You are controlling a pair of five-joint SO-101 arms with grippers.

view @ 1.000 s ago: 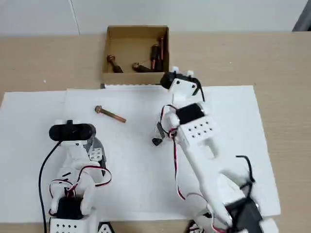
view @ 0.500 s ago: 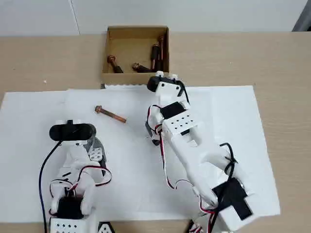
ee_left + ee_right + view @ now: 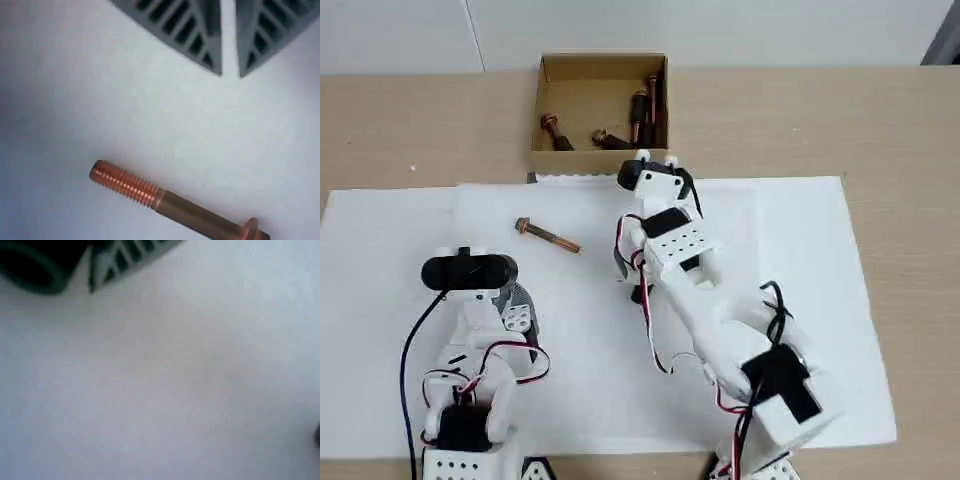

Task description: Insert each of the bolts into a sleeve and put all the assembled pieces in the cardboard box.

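A copper bolt [image 3: 548, 236] lies loose on the white paper [image 3: 410, 240]; in the left wrist view the bolt [image 3: 175, 207] is a short way ahead of my left gripper [image 3: 230, 75]. That gripper's grey fingers are shut with nothing between them. A black sleeve [image 3: 640, 293] lies on the paper, partly under the right arm. My right gripper [image 3: 625, 268] hangs over it, open. In the right wrist view one finger [image 3: 125, 257] is right beside the sleeve [image 3: 35, 267]. The cardboard box [image 3: 603, 64] at the back holds several assembled pieces [image 3: 638, 108].
The left arm [image 3: 470, 330] stands folded at the front left, its black camera [image 3: 470, 271] on top. The right arm [image 3: 720, 320] lies diagonally across the paper from the front right. Bare wooden table [image 3: 880, 120] surrounds the paper.
The right arm has swung slightly left, its gripper still close to the sleeve. The bolt, the sleeve and the left arm have stayed where they were.
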